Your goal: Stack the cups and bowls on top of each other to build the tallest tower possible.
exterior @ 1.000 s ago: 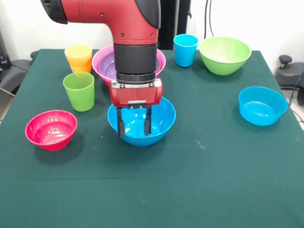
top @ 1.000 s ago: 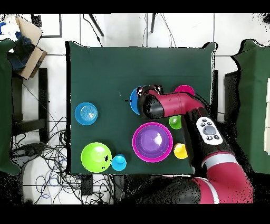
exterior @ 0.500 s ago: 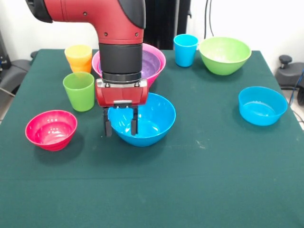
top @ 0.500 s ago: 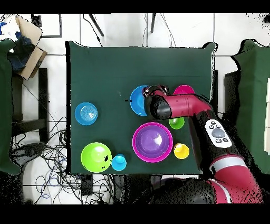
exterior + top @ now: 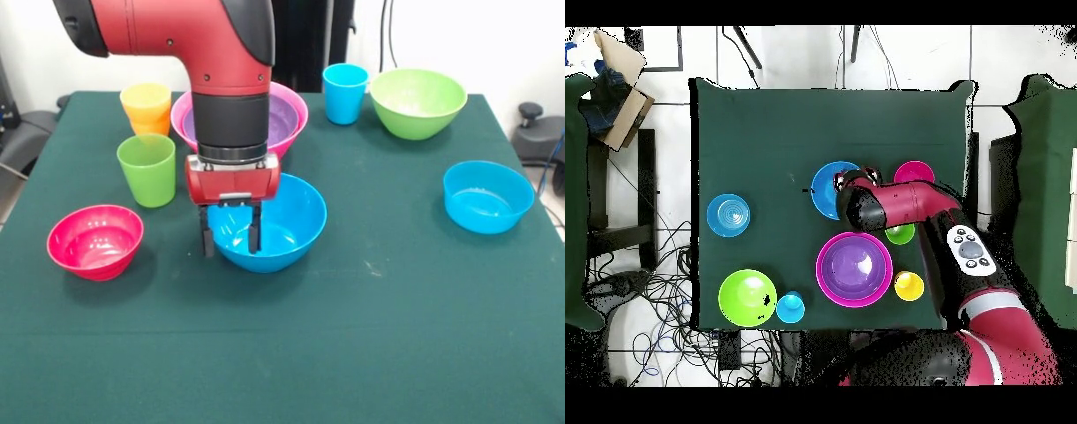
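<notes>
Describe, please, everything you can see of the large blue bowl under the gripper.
The blue bowl is round, glossy and looks like plastic, a bright mid blue inside and out. It stands upright and empty on the green table, near the middle, just in front of the pink bowl that holds a purple one. The open gripper straddles its rim on the side nearest the green cup: one finger inside, one outside. Whether they touch the rim cannot be told.
</notes>
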Controlling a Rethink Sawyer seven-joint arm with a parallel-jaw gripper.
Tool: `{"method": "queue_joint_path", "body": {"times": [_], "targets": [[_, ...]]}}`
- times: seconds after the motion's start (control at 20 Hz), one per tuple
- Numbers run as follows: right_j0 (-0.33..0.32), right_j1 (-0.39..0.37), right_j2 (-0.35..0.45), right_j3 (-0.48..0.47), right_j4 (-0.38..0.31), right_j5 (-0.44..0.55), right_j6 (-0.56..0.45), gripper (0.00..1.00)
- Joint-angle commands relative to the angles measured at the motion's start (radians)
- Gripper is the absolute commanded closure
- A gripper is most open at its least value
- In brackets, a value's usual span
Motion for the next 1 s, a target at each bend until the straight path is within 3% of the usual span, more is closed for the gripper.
{"method": "queue_joint_path", "body": {"times": [0.05, 0.6, 0.65, 1.0], "targets": [[0.010, 0.071, 0.085, -0.014, -0.126, 0.003, -0.143, 0.00], [0.009, 0.053, 0.088, -0.002, -0.144, 0.005, -0.108, 0.00], [0.009, 0.052, 0.089, -0.002, -0.147, 0.005, -0.103, 1.00], [0.014, 0.023, 0.088, 0.017, -0.147, -0.008, -0.083, 1.00]]}}
